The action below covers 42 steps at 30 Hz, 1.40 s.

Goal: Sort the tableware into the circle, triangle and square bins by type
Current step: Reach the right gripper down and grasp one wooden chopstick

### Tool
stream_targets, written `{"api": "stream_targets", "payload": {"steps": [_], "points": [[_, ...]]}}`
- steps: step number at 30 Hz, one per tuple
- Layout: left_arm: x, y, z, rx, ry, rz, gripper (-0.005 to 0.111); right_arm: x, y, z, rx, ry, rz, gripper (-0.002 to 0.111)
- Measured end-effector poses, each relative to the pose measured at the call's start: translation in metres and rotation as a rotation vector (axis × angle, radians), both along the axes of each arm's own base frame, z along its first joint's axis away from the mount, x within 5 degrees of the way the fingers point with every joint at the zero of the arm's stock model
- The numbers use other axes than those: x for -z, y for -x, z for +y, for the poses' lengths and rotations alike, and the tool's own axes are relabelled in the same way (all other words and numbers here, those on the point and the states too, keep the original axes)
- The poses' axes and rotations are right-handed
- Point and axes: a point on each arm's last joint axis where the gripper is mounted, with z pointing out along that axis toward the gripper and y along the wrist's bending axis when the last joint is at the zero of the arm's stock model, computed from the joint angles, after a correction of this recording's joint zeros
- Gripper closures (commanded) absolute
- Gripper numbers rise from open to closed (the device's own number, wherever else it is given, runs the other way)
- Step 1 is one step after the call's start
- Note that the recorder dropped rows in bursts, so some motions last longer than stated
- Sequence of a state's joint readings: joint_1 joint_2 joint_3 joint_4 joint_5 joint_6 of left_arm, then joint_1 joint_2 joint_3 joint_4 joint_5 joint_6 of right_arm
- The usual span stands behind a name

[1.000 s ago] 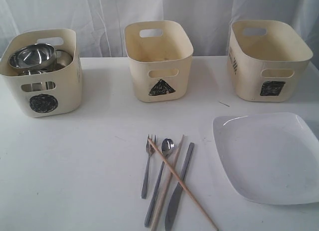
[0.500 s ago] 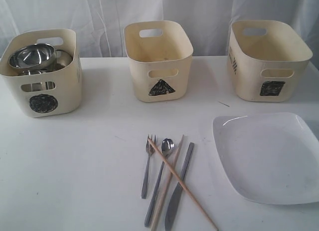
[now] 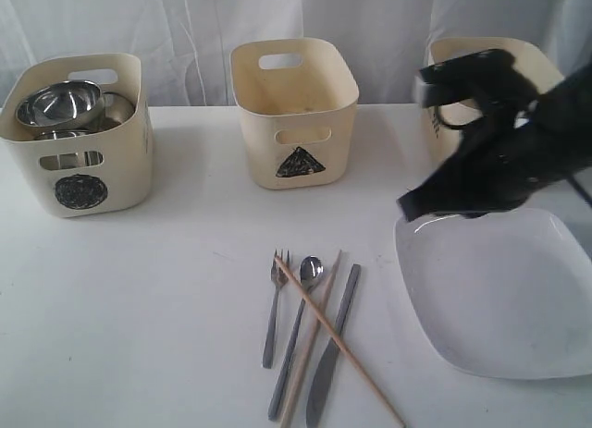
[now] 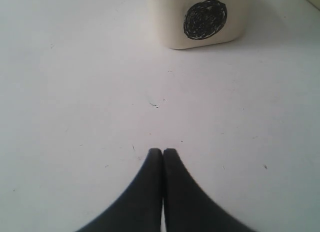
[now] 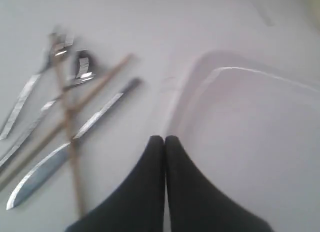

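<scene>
Bowls (image 3: 60, 103) nest in circle bin (image 3: 116, 169); left fingers (image 4: 148, 187) and right fingers (image 5: 150, 184) pressed together, empty.

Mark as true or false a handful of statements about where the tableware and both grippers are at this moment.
1. The steel bowls sit in the cream plastic bin marked with a black circle. True.
2. The steel fork, spoon, knife and wooden chopsticks lie on the white table. True.
3. The right gripper is shut, above the rim of the large white rounded-square plate. True.
4. The left gripper holds a chopstick. False: it is shut on nothing, over bare table.
5. The plate is stacked on the bowls. False: it lies on the table.
</scene>
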State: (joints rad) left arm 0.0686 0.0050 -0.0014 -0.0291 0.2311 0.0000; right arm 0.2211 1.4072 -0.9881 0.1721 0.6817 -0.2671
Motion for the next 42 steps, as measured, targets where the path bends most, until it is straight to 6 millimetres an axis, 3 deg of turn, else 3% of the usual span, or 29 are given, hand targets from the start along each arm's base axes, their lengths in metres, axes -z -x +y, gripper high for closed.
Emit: {"api": "stream_targets", "payload": {"steps": [3,6,10,19,31,39,42], "points": [[0.000,0.000,0.000,0.000,0.000,0.000,0.106,0.003,0.006,0.049,-0.116,-0.030,0.117,0.108],[0.000,0.000,0.000,0.000,0.000,0.000,0.106,0.022,0.005,0.088,-0.199,-0.009,0.242,0.108],[0.000,0.000,0.000,0.000,0.000,0.000,0.106,0.056,-0.001,0.115,-0.239,0.041,0.380,0.107],[0.000,0.000,0.000,0.000,0.000,0.000,0.106,0.080,-0.012,0.124,-0.294,0.079,0.379,0.070],[0.000,0.000,0.000,0.000,0.000,0.000,0.106,0.120,-0.030,0.125,-0.338,0.196,0.330,0.070],[0.000,0.000,0.000,0.000,0.000,0.000,0.106,0.129,-0.032,0.125,-0.266,0.182,0.355,0.070],[0.000,0.000,0.000,0.000,0.000,0.000,0.106,0.130,-0.033,0.126,-0.244,0.175,0.363,0.079]]}}
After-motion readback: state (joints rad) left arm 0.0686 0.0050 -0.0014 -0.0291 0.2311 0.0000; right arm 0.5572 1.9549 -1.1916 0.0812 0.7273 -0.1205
